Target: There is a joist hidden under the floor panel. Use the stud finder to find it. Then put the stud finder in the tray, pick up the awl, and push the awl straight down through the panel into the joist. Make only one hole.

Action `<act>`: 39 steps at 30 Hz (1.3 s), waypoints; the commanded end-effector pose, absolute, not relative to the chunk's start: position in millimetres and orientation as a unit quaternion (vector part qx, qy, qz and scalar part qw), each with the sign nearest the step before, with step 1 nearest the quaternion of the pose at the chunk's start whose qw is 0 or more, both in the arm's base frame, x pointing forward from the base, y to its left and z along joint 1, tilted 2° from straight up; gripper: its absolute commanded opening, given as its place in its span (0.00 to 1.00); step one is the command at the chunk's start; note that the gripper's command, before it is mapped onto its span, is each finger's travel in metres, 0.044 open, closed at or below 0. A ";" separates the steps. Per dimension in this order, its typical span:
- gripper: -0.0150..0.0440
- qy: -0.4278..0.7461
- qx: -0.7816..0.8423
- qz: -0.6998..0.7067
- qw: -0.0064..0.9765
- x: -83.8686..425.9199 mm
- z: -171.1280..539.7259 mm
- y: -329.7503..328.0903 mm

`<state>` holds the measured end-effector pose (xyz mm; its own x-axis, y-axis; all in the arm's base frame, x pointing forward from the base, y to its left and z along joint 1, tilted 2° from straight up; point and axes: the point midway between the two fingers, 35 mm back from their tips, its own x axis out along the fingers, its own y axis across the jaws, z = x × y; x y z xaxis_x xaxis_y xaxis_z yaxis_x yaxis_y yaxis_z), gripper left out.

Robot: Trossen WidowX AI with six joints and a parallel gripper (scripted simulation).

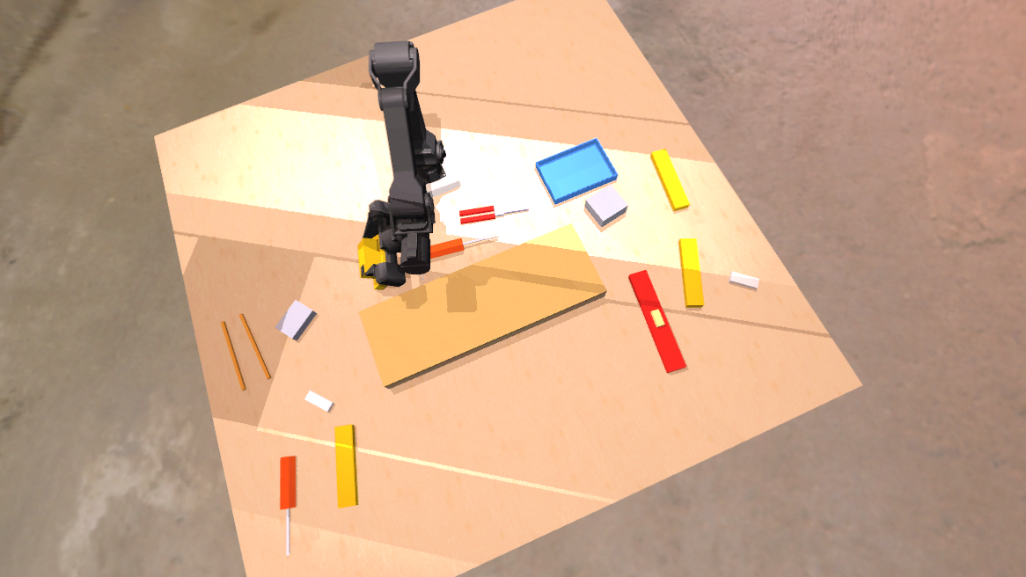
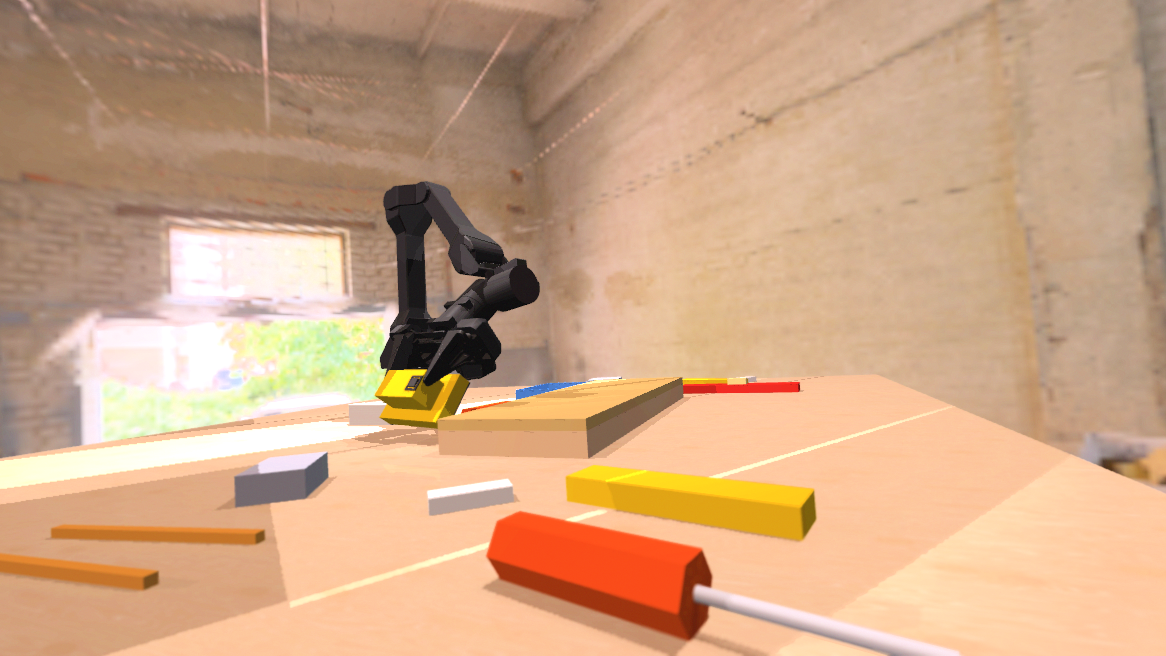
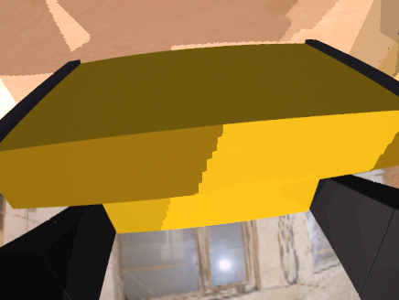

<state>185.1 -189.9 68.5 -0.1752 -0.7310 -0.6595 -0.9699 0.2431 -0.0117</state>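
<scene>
My gripper (image 1: 375, 259) (image 2: 417, 380) (image 3: 210, 183) is shut on the yellow stud finder (image 1: 369, 252) (image 2: 406, 394) (image 3: 293, 146), which fills the space between the fingers in the wrist view. The stud finder is tilted and hangs just off the upper left edge of the tan floor panel (image 1: 409, 342) (image 2: 556, 409), low over the table. The blue tray (image 1: 575, 171) (image 2: 539, 392) is empty, beyond the panel. A thin pale tip shows just below the wrist in the top view; the arm hides the rest, so I cannot tell if it is the awl. The joist is hidden.
An orange-handled screwdriver (image 1: 446, 248) and red-handled pliers (image 1: 478, 214) lie between arm and panel. Grey blocks (image 1: 295, 319) (image 1: 606, 205) lie left of the panel and beside the tray. A red level (image 1: 648, 301) lies right. Another orange-handled tool (image 1: 287, 482) (image 2: 595, 571) lies lower left.
</scene>
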 end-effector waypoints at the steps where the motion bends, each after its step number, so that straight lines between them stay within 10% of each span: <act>1: 0.25 0.743 -0.583 0.196 0.266 185.8 69.5 -189.9; 39: 0.25 0.762 -0.607 0.128 0.188 204.3 86.9 -195.1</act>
